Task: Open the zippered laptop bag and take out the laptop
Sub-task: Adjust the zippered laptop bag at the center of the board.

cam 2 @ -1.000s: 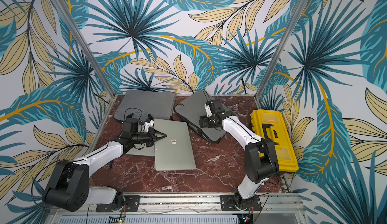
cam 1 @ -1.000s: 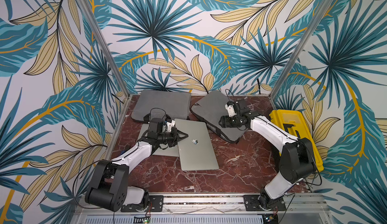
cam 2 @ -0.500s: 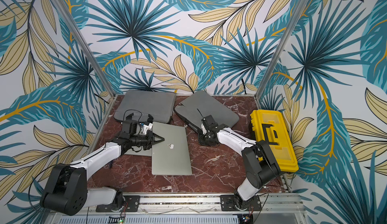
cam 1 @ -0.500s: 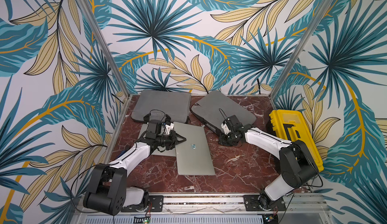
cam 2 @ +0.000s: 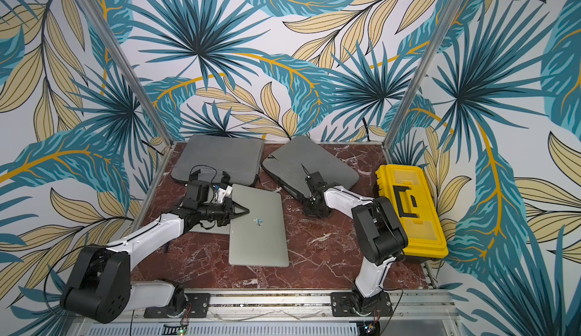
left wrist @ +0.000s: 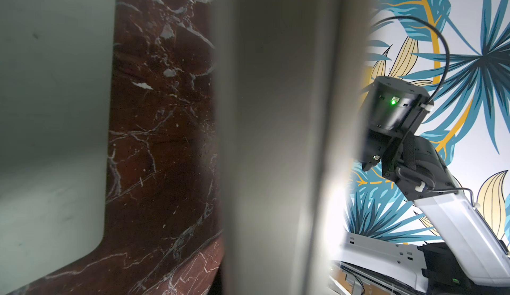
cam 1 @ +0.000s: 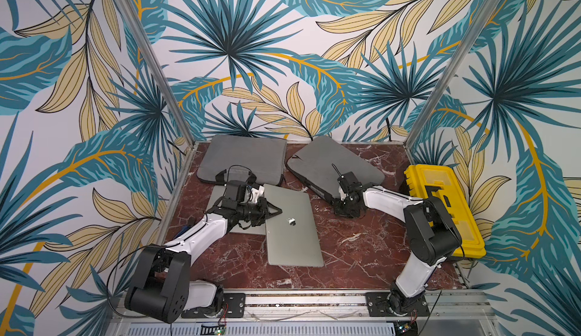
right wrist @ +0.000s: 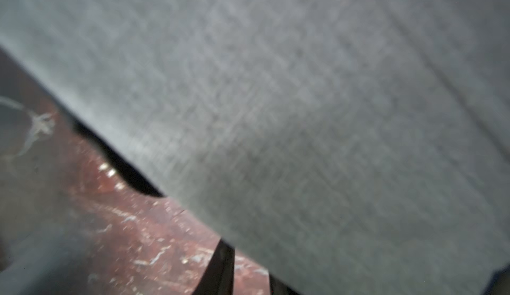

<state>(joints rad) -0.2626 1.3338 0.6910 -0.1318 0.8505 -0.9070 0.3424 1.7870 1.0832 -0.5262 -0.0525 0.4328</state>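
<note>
The left tool (cam 1: 276, 212) is closed, it seems, on the left edge of the flat silver metal laptop (cam 1: 294, 233), which is outside any bag, held up above the red marble tabletop (cam 1: 361, 249). The laptop is stiff, rather heavy and smooth. A thin edge grip can slip, so slow moves look safer than fast ones. The right tool (cam 1: 344, 206) stands at the front edge of the soft grey fabric laptop bag (cam 1: 327, 161). Whether it is open, I cannot tell.

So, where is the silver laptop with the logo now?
In both top views the silver laptop is in the air above mid-table, just in front of the left grey bag, its left edge held by the left gripper.
</note>
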